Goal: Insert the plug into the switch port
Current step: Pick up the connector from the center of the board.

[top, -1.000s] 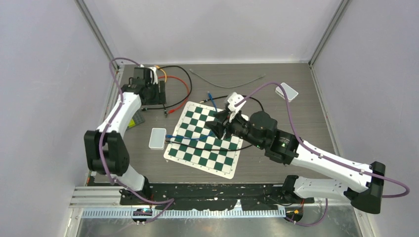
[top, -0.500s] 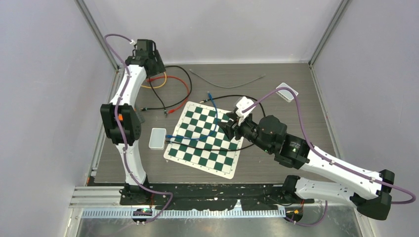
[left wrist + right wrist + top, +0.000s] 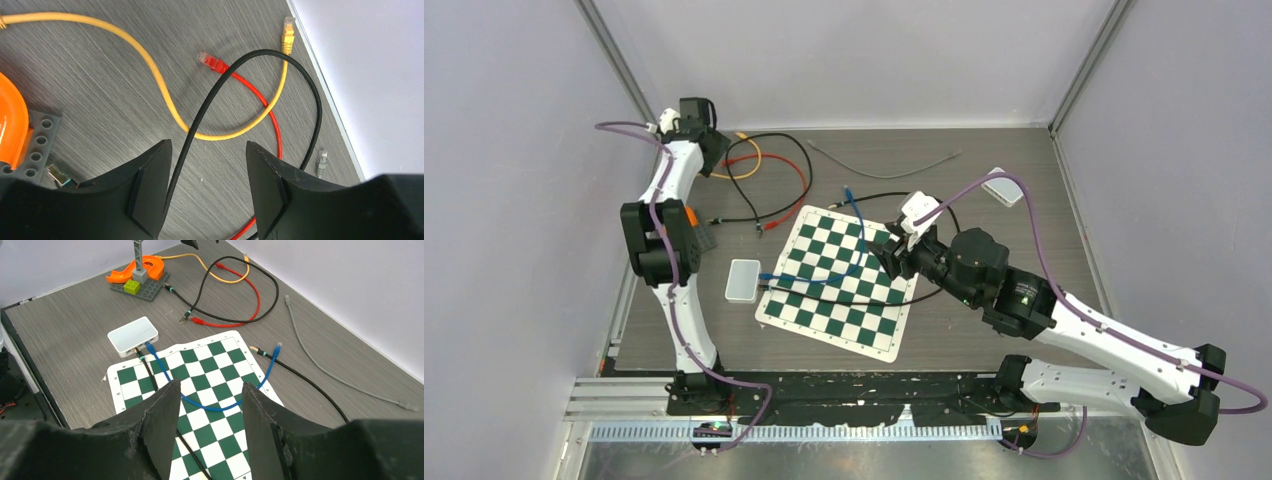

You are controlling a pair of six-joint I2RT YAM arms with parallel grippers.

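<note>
Found white switch [image 3: 133, 334] lying flat on the grey table [image 3: 1044, 170], just beside the left edge of the chessboard [image 3: 839, 285]. Noted blue cable [image 3: 215, 409] reaching the switch on the side facing the board, then crossing the squares. Free plug [image 3: 278, 346] at the board's far edge, well apart from the switch. Noted black cable [image 3: 145, 369] meeting the switch alongside. Found right gripper [image 3: 211, 386] above the board, jaws apart, nothing between them. Found left gripper [image 3: 208, 145] at the far left corner, jaws apart and empty, over looped yellow lead [image 3: 150, 67], red lead [image 3: 272, 115] and black lead [image 3: 200, 112].
</note>
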